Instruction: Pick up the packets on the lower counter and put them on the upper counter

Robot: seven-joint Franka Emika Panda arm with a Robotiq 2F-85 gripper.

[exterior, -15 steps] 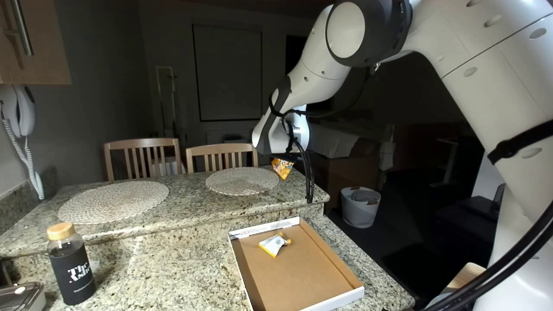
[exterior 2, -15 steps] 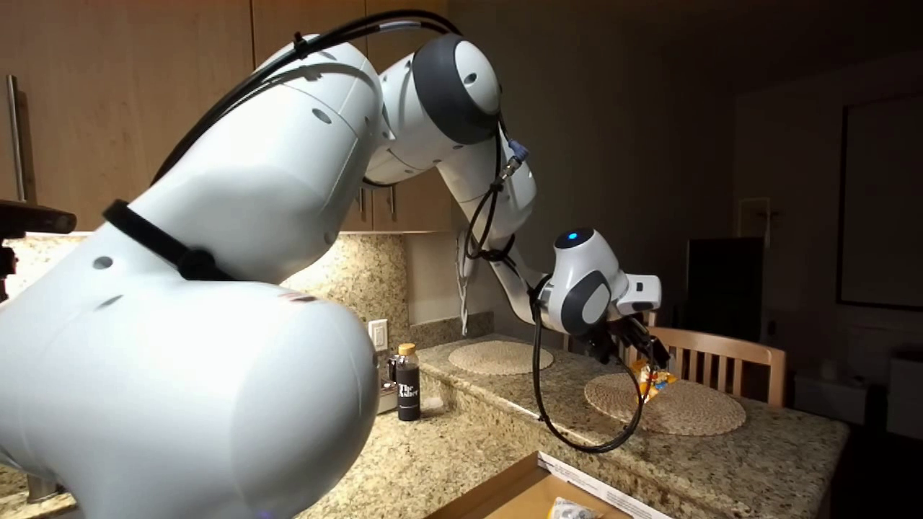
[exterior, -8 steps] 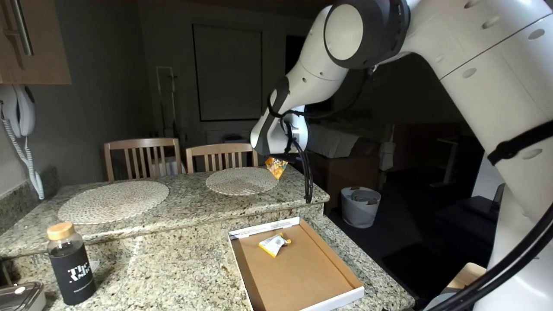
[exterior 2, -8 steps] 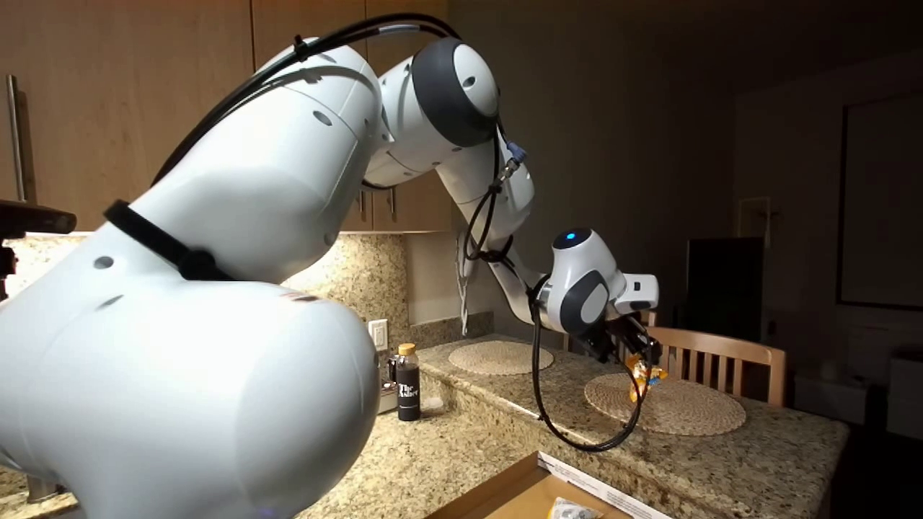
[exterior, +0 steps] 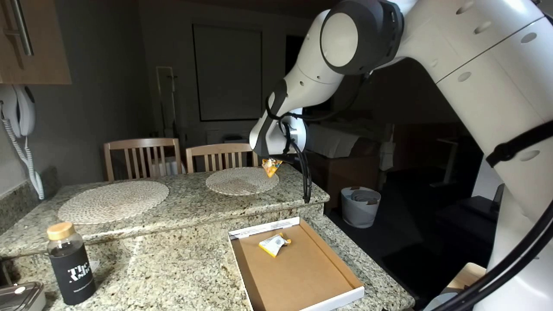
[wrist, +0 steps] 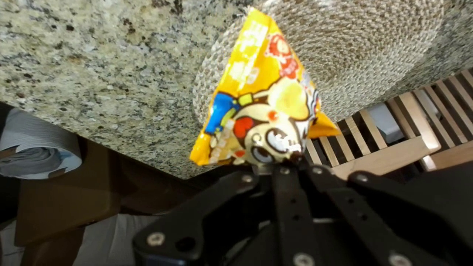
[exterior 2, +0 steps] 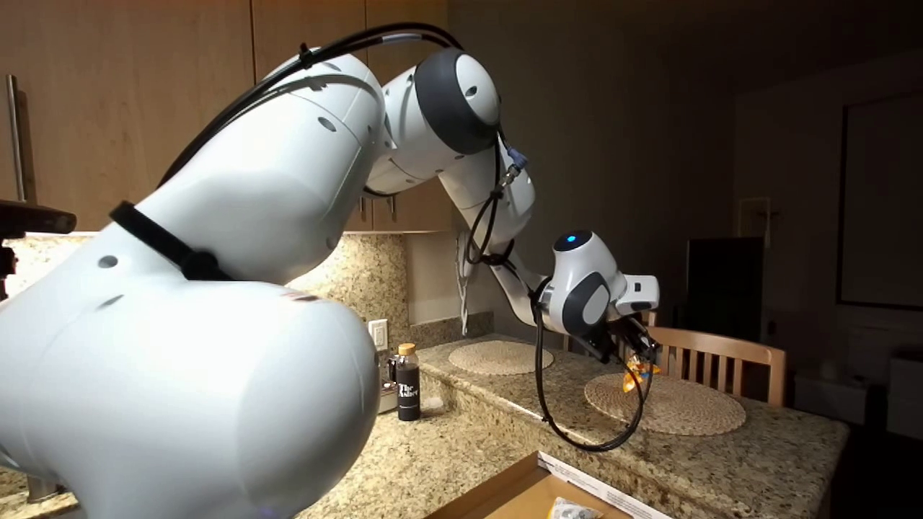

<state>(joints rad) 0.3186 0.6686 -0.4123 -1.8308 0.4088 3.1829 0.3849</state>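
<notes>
Placing, it seems: yellow packet [wrist: 260, 99], one of two, clamped in tool [wrist: 282, 169], over upper desk [exterior: 190, 196] near round mat [exterior: 235, 181] | second packet [exterior: 273, 245]: in tray [exterior: 298, 276] on lower desk [exterior: 190, 268] | next, likely: descend until it rests, then release

In an exterior view, the camera looks gently down across the lower counter [exterior: 185, 272] to the upper counter [exterior: 190, 204], the robot arm [exterior: 436, 47] at frame right. In an exterior view, the lens sits close to the arm's broad white link [exterior 2: 173, 396], facing the upper counter obliquely. Both exterior views share the water bottle [exterior 2: 408, 393] and two woven placemats [exterior 2: 499, 357]. The wrist view peers close past the gripper [wrist: 282, 169], over a packet [wrist: 255, 96], down onto the upper counter.
</notes>
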